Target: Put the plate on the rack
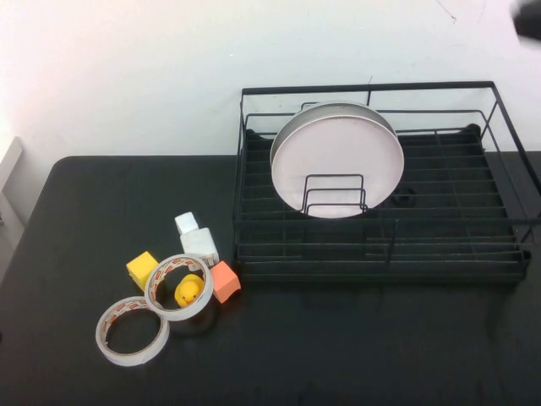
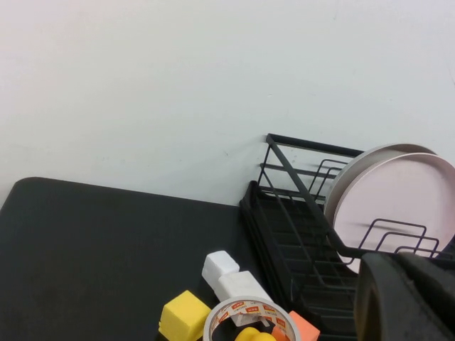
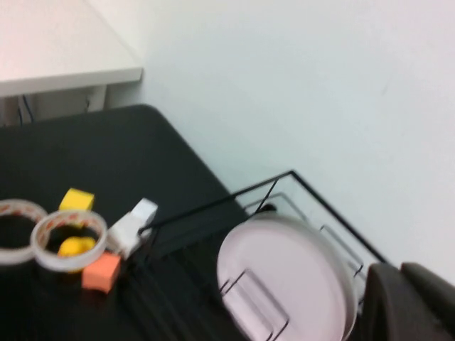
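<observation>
The pale pink plate (image 1: 338,156) stands upright on edge in the left half of the black wire rack (image 1: 473,254), held by small wire loops. A grey-white plate (image 1: 334,108) stands close behind it. Both also show in the left wrist view, plate (image 2: 398,202) and rack (image 2: 284,213), and in the right wrist view, plate (image 3: 277,273). My left gripper (image 2: 395,261) is shut and empty, off to the rack's left, out of the high view. My right gripper (image 3: 400,270) is shut and empty, raised above the rack's far right corner (image 1: 528,17).
On the black table left of the rack lie two tape rolls (image 1: 131,330) (image 1: 179,286), a yellow duck (image 1: 189,292) inside one, a yellow block (image 1: 142,269), an orange block (image 1: 224,281) and white blocks (image 1: 196,238). A white wall stands right behind the rack.
</observation>
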You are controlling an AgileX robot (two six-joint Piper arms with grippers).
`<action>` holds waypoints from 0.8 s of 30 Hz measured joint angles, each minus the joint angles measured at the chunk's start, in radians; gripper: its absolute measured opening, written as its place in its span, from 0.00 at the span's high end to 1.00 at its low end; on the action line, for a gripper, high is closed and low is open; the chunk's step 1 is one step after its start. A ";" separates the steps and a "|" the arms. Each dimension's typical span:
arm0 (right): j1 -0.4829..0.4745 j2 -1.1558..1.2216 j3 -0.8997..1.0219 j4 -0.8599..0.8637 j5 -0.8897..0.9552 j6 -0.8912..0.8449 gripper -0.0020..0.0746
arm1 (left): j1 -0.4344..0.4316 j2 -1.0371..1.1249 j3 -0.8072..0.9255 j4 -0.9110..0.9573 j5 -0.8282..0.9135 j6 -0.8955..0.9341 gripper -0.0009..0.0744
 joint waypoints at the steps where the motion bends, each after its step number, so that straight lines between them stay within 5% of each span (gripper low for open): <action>1: 0.000 -0.042 0.043 0.006 -0.008 -0.008 0.97 | 0.000 0.000 0.000 0.000 0.000 0.002 0.99; 13: 0.000 -0.481 0.433 0.067 -0.218 -0.084 0.98 | 0.000 0.000 0.000 -0.002 -0.002 0.002 0.99; 24: 0.000 -0.545 0.546 0.067 -0.128 -0.075 0.98 | 0.000 0.000 0.000 -0.002 -0.004 0.006 0.99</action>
